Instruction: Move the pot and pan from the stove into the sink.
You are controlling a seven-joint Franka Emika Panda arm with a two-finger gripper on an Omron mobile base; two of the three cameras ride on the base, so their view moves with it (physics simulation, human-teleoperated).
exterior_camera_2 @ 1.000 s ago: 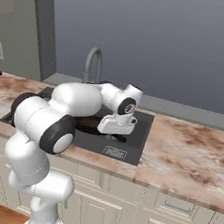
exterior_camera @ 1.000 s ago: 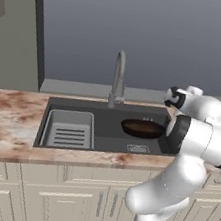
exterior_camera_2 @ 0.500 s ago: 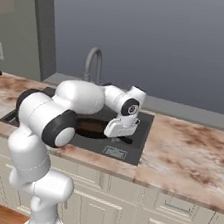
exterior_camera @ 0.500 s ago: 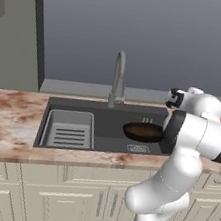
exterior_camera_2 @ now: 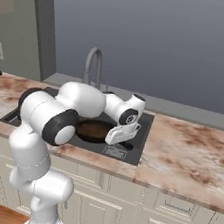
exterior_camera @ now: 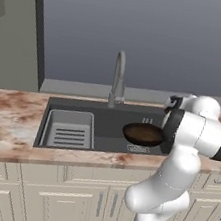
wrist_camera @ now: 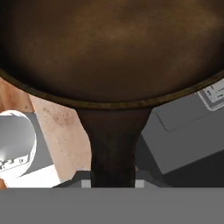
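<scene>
The pan [exterior_camera: 143,134] is a shallow dark pan with a brownish inside, held level over the right half of the sink [exterior_camera: 105,126]. My gripper [exterior_camera_2: 111,139] is shut on its long dark handle [wrist_camera: 113,148], reaching in from the sink's right side. In the hand view the gripper [wrist_camera: 113,183] clamps the handle's end and the pan [wrist_camera: 109,48] spreads across the top. From the right base view the pan [exterior_camera_2: 94,130] sits partly behind my forearm, above the dark basin of the sink [exterior_camera_2: 142,134]. The pot and the stove are out of view.
A tall slim grey faucet [exterior_camera: 118,78] rises behind the basin. A light grey slotted rack [exterior_camera: 70,129] fills the sink's left part. Marbled counter [exterior_camera_2: 188,155] runs on both sides, with cream cabinet fronts [exterior_camera: 43,193] below and a grey wall behind.
The pan has drifted slightly right and lower over the basin with the gripper still shut on its handle. My elbow has swung outward. The cameras have not moved.
</scene>
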